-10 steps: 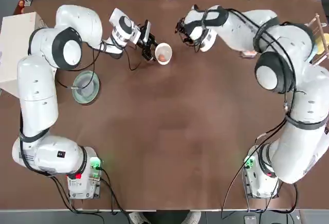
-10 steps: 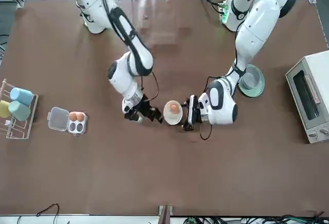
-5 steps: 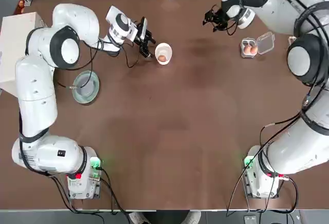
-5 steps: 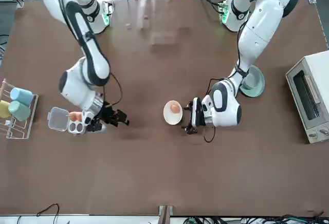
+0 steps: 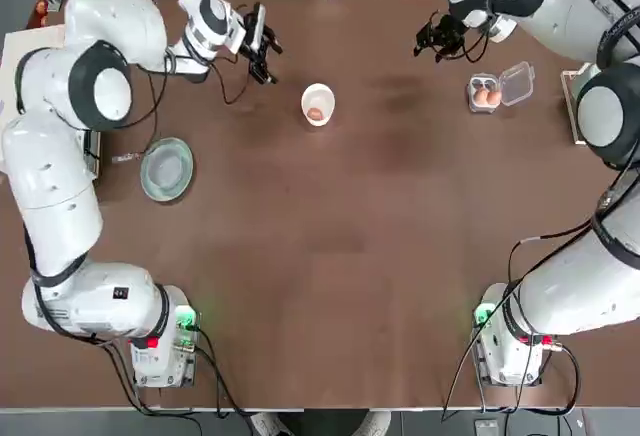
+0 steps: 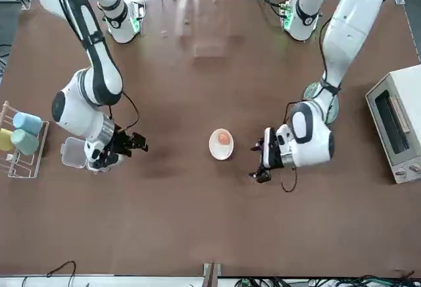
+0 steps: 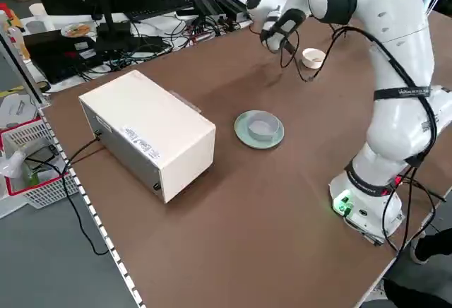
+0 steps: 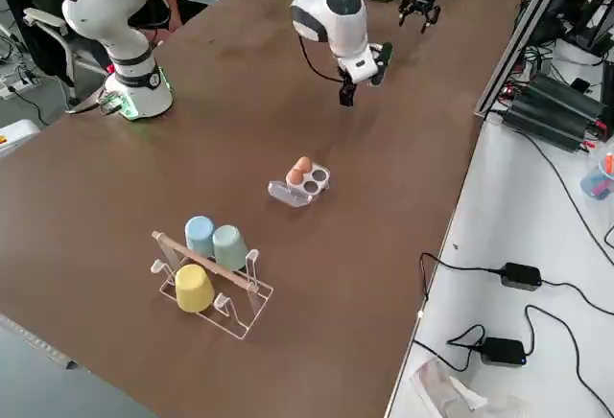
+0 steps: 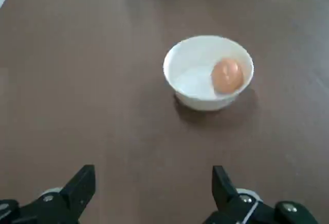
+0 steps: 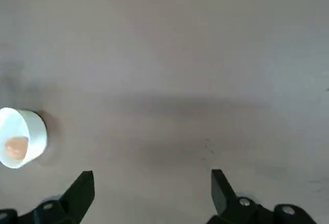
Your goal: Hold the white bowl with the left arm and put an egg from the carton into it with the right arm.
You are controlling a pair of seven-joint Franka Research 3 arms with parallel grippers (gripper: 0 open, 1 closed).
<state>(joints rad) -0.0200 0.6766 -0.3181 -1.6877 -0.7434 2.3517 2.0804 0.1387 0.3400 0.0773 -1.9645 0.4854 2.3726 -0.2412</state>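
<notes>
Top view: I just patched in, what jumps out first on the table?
The white bowl stands alone near the table's far middle with an egg inside it. The left gripper hangs open and apart from the bowl on its left, and the right gripper hangs open between the bowl and the carton, which holds two more eggs with its lid open.

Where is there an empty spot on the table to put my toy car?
The big bare brown stretch between the two arm bases, below the white bowl with its egg, is free. So is the gap between bowl and egg carton. It is crowded near the green dish, toaster oven and cup rack.
</notes>
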